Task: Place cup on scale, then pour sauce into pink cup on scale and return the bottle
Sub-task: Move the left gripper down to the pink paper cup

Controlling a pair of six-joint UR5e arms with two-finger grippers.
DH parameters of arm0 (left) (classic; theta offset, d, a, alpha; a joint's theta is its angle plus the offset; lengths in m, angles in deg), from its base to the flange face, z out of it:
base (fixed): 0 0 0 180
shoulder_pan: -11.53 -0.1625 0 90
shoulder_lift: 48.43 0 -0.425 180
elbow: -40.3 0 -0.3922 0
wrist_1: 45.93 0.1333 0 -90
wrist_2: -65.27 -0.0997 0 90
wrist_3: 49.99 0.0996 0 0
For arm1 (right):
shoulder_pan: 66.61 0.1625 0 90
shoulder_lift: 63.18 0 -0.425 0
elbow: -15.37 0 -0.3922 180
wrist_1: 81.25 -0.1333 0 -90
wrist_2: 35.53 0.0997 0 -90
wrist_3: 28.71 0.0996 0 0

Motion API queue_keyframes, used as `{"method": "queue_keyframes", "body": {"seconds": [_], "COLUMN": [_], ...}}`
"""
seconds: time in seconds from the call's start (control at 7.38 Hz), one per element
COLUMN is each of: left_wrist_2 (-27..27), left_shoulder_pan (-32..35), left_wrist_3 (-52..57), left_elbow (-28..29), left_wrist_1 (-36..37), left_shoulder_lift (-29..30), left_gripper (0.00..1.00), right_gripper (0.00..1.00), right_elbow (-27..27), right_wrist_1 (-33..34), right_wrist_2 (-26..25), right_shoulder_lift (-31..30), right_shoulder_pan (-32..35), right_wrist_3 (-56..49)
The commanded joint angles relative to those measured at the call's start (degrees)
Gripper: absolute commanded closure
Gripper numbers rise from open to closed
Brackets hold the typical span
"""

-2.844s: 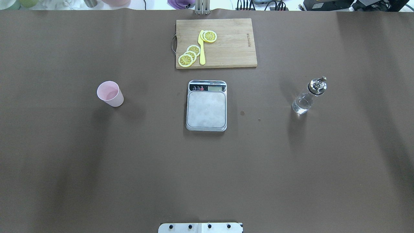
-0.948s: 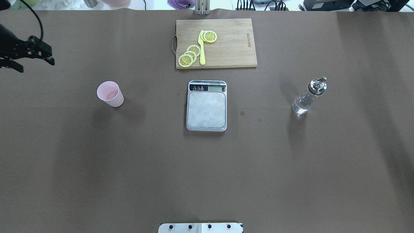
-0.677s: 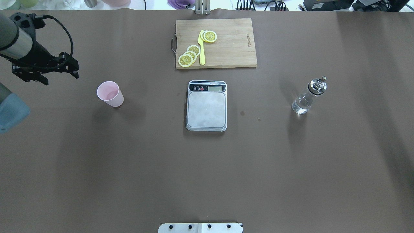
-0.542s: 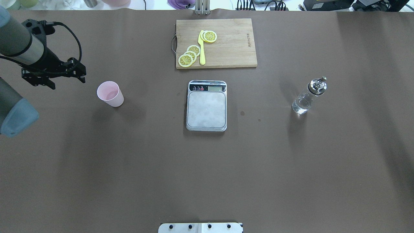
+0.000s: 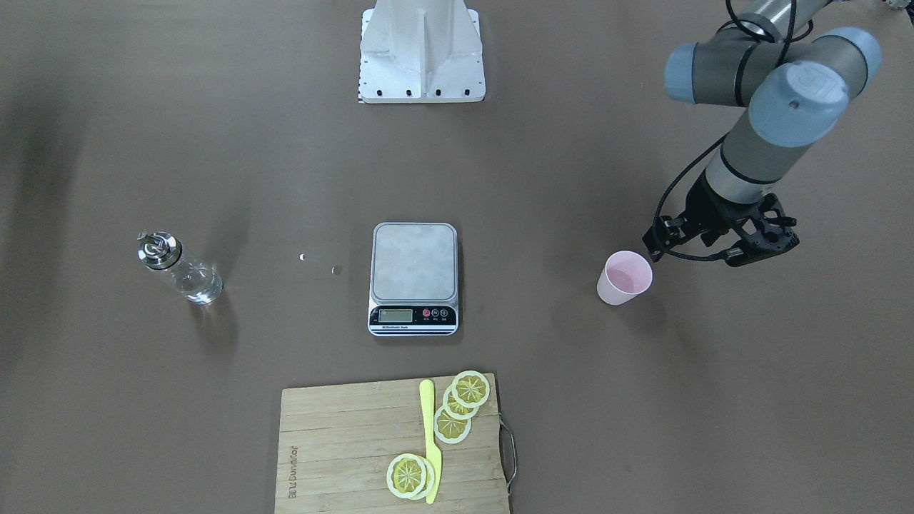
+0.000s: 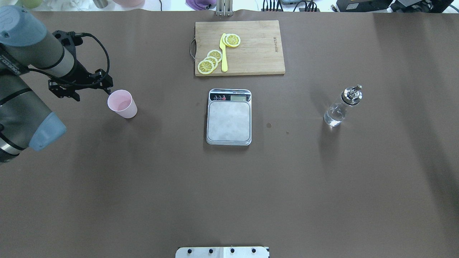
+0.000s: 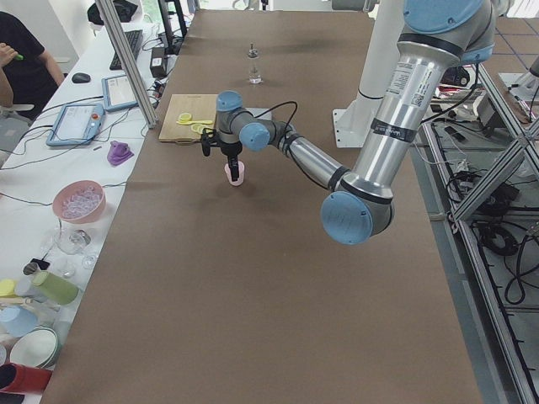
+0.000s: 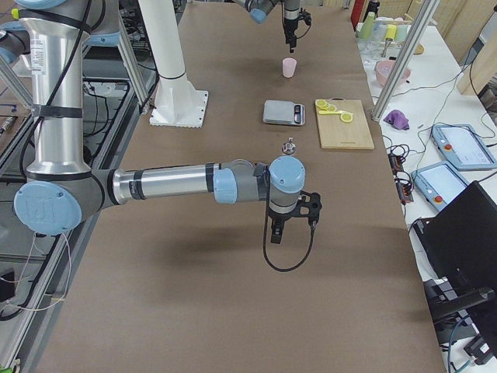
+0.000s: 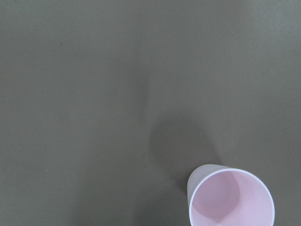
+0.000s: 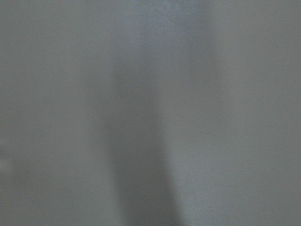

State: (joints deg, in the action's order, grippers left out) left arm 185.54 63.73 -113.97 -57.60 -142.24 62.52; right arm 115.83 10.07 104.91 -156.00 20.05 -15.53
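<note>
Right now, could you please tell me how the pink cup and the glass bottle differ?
The pink cup is opaque and open-topped; the glass bottle is clear, with a silver pour spout. The cup stands on the robot's left of the scale, the bottle on its right. The left end effector hovers open beside the cup; none is by the bottle. Both stand upright on the table, off the scale.

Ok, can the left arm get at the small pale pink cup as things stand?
Probably yes. The left tool hangs open right beside the small pale pink tapered cup, which stands upright with nothing between them. The tool is not yet centred on it.
</note>
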Motion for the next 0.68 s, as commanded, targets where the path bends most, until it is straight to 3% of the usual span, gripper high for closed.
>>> {"method": "queue_keyframes", "body": {"seconds": [0.0, 0.27, 0.54], "left_wrist_2": [-0.12, -0.12, -0.12], "left_shoulder_pan": [-1.82, -2.97, -3.06], "left_wrist_3": [-2.2, -2.2, -2.2], "left_elbow": [2.1, 2.36, 3.15], "left_wrist_1": [-2.65, -2.65, -2.74], "left_shoulder_lift": [0.57, 0.58, 0.66], "left_gripper": [0.03, 0.03, 0.14], "right_gripper": [0.0, 0.0, 0.0], "right_elbow": [-0.09, -0.09, -0.09], "right_wrist_1": [0.0, 0.0, 0.0], "right_wrist_2": [0.01, 0.01, 0.01], "right_shoulder_lift": [0.01, 0.01, 0.01], "right_shoulder_pan": [0.0, 0.0, 0.0], "right_wrist_3": [0.01, 0.01, 0.01]}}
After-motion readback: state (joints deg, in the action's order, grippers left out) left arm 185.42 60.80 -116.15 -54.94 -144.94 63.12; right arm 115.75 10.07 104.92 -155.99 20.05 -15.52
